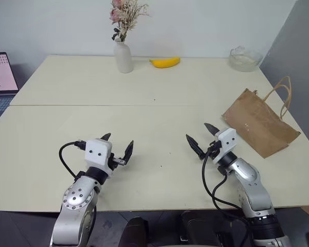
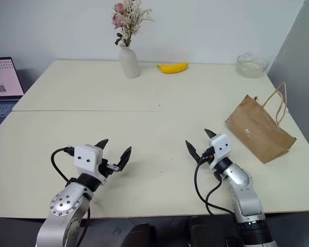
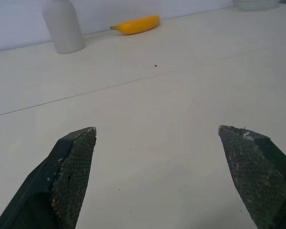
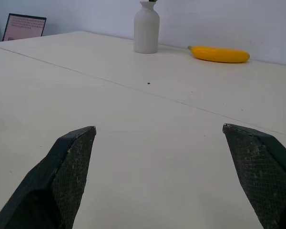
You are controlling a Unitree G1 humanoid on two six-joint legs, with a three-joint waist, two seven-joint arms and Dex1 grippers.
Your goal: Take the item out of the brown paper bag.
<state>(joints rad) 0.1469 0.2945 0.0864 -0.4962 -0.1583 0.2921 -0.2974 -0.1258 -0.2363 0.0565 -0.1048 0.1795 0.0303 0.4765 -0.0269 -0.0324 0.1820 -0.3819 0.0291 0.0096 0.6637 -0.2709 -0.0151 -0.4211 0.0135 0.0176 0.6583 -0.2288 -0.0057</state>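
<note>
The brown paper bag [image 1: 260,122] lies flat and creased on the tabletop [image 1: 144,128], just beyond and to the outer side of the right tool [image 1: 203,138], near it but not touching; its tan loop handles [image 1: 283,95] reach away toward the tabletop's far right edge. The item to be taken out cannot be seen, so it is presumably still inside the bag, and which end is the mouth is hard to tell beyond the handles marking it. The right tool hovers low over the tabletop with its two black fingers spread wide and nothing between them, aimed somewhat toward the middle and not at the bag. The left tool [image 1: 118,146], well apart from the bag on the other side, is likewise spread wide and empty. The likely trouble ahead: a flat, light bag may slide or crumple when one tool pushes in, unless the other pins it; the fingers could pinch paper instead of the item; and the bag sits close enough to the right edge that a shove might send it off. Beyond both tools, at the far side, stand a white vase [image 1: 123,56] of dried flowers, a banana [image 1: 165,62] and a clear glass bowl [image 1: 244,58]. A laptop [image 1: 1,77] sits off to the left, against a pale wall.
</note>
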